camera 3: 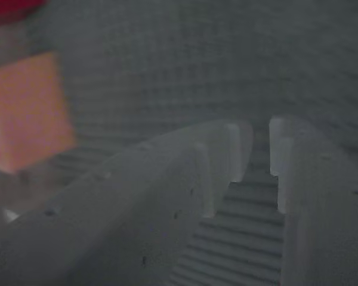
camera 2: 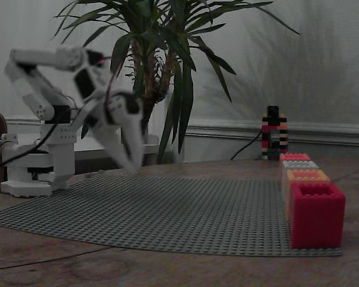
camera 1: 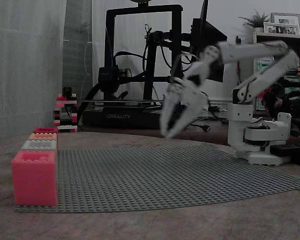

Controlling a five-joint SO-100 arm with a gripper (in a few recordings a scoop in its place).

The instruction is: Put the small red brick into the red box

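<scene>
Grey studded baseplate [camera 1: 180, 175] covered the tabletop, with a row of brick-built boxes along one edge. In both fixed views the white arm [camera 1: 260, 75] appeared motion-blurred, its gripper [camera 1: 177, 117] hanging above the plate and well apart from the boxes. In the wrist view the fingers [camera 3: 238, 152] were shut, only a narrow slot showing bare plate between their shapes; nothing was seen held there. The small red brick could not be made out; it may have been too tiny or hidden. The red box [camera 2: 316, 215] sat at the near end of the row in a fixed view, on the plate's corner, next to an orange box [camera 2: 306, 176]; at the row's other end stood a paler pink box [camera 1: 34, 177]. Doing this step well seemingly called for slowing the swing, finding the brick on the plate first, then lowering the fingers squarely astride it before closing.
</scene>
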